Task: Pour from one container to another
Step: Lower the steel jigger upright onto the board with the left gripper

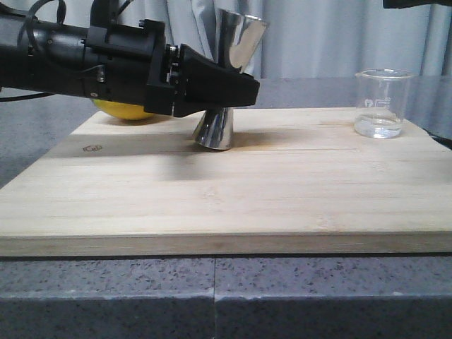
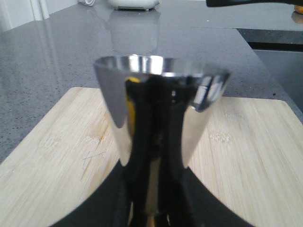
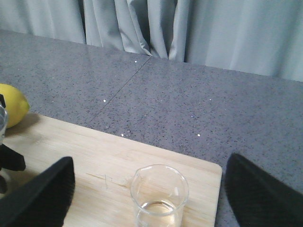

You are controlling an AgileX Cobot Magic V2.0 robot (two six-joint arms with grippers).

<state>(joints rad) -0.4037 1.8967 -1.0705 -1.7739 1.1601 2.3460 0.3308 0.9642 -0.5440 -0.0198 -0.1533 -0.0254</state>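
My left gripper (image 1: 233, 88) is shut on the narrow waist of the steel jigger (image 1: 240, 35), which leans to the right, its lower cone at the wooden board (image 1: 212, 205). In the left wrist view the jigger's (image 2: 158, 109) upper cone fills the middle, the black fingers (image 2: 99, 213) pressed against its waist. The clear glass beaker (image 1: 381, 102) stands upright at the board's far right corner with a little clear liquid in the bottom. In the right wrist view my right gripper (image 3: 154, 198) is open, its fingers (image 3: 42, 198) wide on either side of the beaker (image 3: 159, 189) without touching it.
A yellow lemon (image 1: 127, 111) lies on the board's far left, behind the left arm, and shows again as the lemon (image 3: 12, 104) in the right wrist view. The board rests on a grey speckled counter (image 1: 212, 296). Grey curtains (image 1: 318, 35) hang behind.
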